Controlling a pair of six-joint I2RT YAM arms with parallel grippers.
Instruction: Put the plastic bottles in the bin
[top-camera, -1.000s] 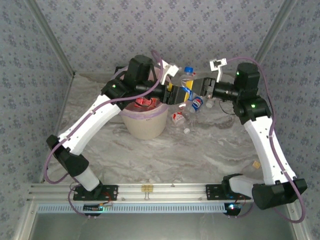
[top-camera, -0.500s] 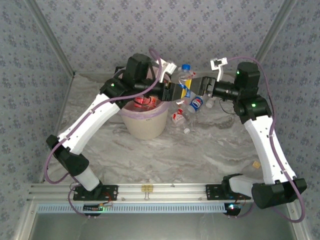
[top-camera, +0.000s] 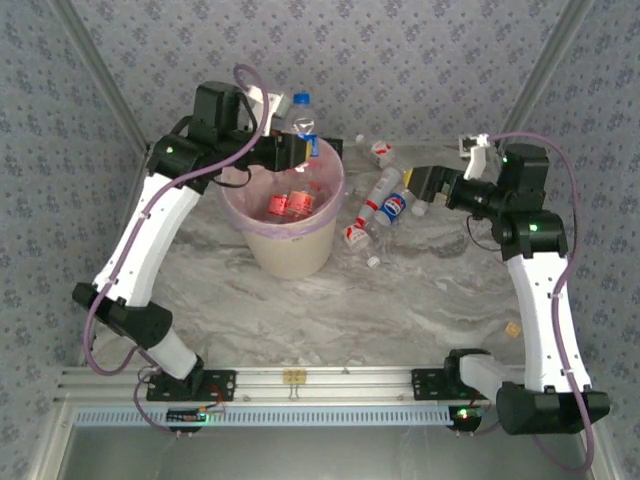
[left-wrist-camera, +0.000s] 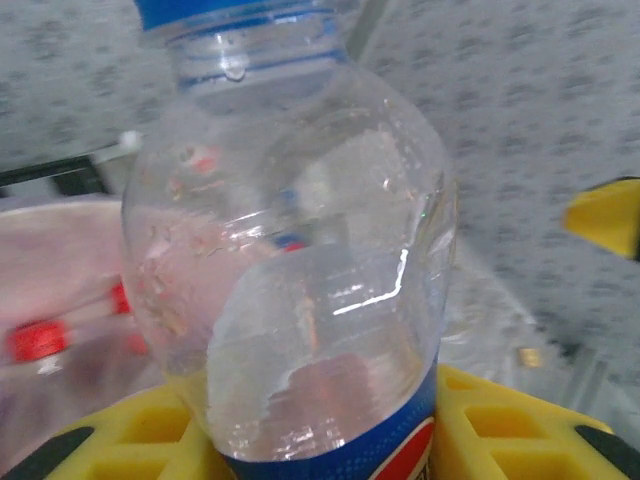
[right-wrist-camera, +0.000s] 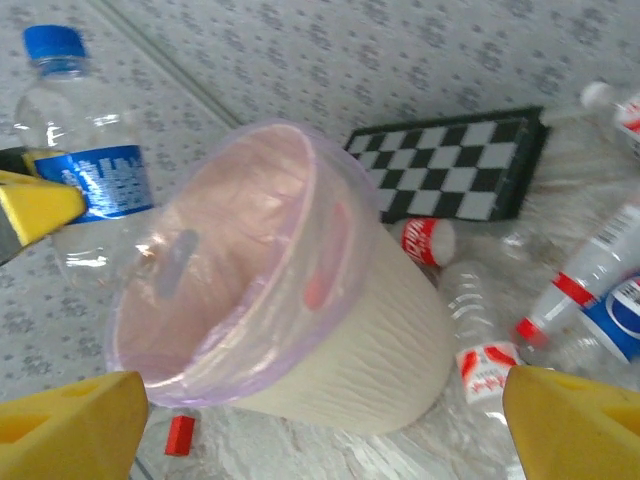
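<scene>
The right gripper (top-camera: 420, 185) has let go and is wide. The left gripper (top-camera: 290, 152) holds the clear blue-capped plastic bottle (top-camera: 303, 118), with the round cream bin (top-camera: 290, 255) just below, ready to drop.

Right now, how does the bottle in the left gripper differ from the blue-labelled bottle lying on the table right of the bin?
The gripped bottle stands upright; the table bottle lies on its side. The gripped bottle is clamped in the left gripper, in the air near the far rim of the bin; the table bottle rests free on the table. Both are clear plastic with blue labels.
</scene>
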